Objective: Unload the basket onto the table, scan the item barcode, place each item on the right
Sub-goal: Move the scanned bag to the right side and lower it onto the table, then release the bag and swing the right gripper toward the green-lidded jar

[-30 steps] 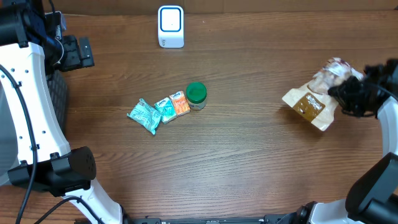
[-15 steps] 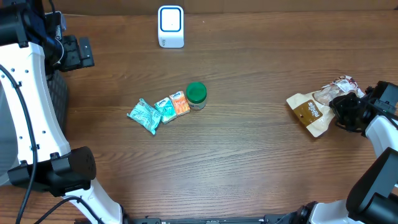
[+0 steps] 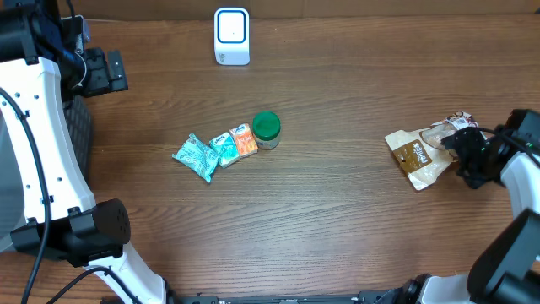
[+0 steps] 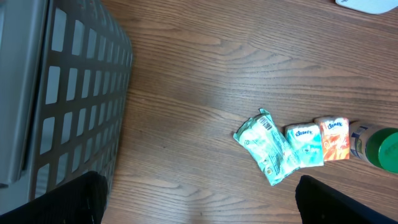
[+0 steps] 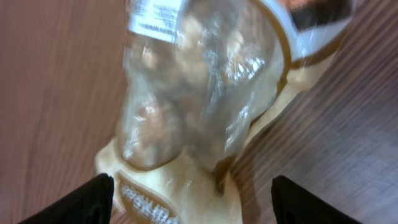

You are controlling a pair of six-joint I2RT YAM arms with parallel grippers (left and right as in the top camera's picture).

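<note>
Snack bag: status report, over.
Left fingers open, empty. Right fingers open over snack bag, bag lying on table. Nothing between bag and scanner.

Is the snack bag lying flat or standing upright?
Lying flat: overhead, the bag shows its broad printed face, spread on the table.

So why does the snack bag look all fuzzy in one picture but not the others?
Right wrist view: the right hand is moving, so the snack bag looks smeared and soft, with pale glare on its clear window. Overhead view: sharp and evenly lit, with only soft shadows. Left wrist view: crisp, and the print on the tissue packs shows clearly.
</note>
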